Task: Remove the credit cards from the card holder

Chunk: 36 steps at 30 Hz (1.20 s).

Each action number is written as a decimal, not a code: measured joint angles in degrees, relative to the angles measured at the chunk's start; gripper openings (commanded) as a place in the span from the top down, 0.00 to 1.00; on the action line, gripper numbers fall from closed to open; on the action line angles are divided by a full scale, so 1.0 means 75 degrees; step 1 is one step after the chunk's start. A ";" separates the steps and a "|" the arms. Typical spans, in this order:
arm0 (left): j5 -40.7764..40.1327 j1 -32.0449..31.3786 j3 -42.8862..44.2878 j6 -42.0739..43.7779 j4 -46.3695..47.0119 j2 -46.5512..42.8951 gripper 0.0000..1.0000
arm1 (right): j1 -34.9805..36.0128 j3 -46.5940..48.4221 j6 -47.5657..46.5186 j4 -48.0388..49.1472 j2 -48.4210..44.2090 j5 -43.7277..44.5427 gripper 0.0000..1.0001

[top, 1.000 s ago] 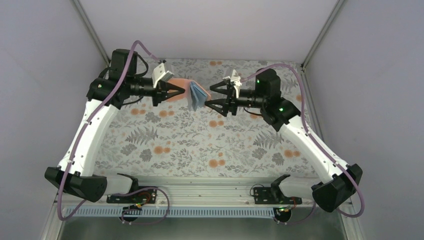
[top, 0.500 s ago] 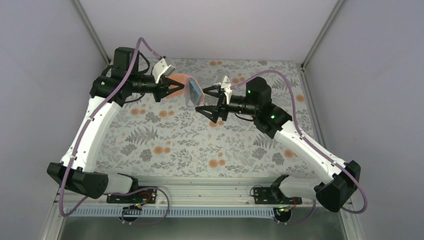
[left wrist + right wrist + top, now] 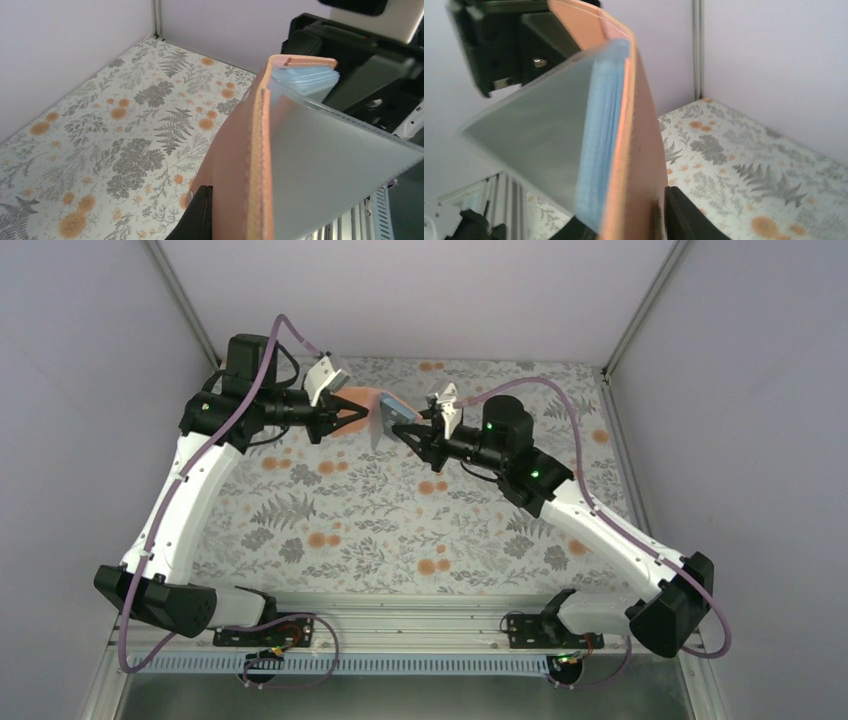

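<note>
**Where the two arms meet: card holder (image 3: 385, 412), held off the table**

While the left arm stands as it did half a second ago, its left gripper (image 3: 358, 417) pinches the tan outer leaf of the holder. The left wrist view shows only one black finger (image 3: 201, 210), pressed against that leaf (image 3: 235, 165).

Item, middle: card holder, part open, in the air above the far middle of the floral table (image 3: 400, 530), in the same place as before. Tan outside, light blue pocket edges inside, and a pale grey flap standing out from the fold. The credit cards cannot be picked out among the pockets in any view.

Item, right: right gripper (image 3: 405, 433). Half a second ago its jaws were spread wide, just right of and below the holder. It has since moved up and leftward and narrowed onto the holder's other leaf. The right wrist view shows a finger (image 3: 681, 217) on the tan side (image 3: 636, 150) and another on the blue side.
</note>
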 measured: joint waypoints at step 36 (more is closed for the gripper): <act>0.0784 -0.0860 -0.0402 0.0836 -0.0236 0.0207 0.52 | -0.0085 0.2996 0.1241 -0.3672 0.3200 0.2119 0.96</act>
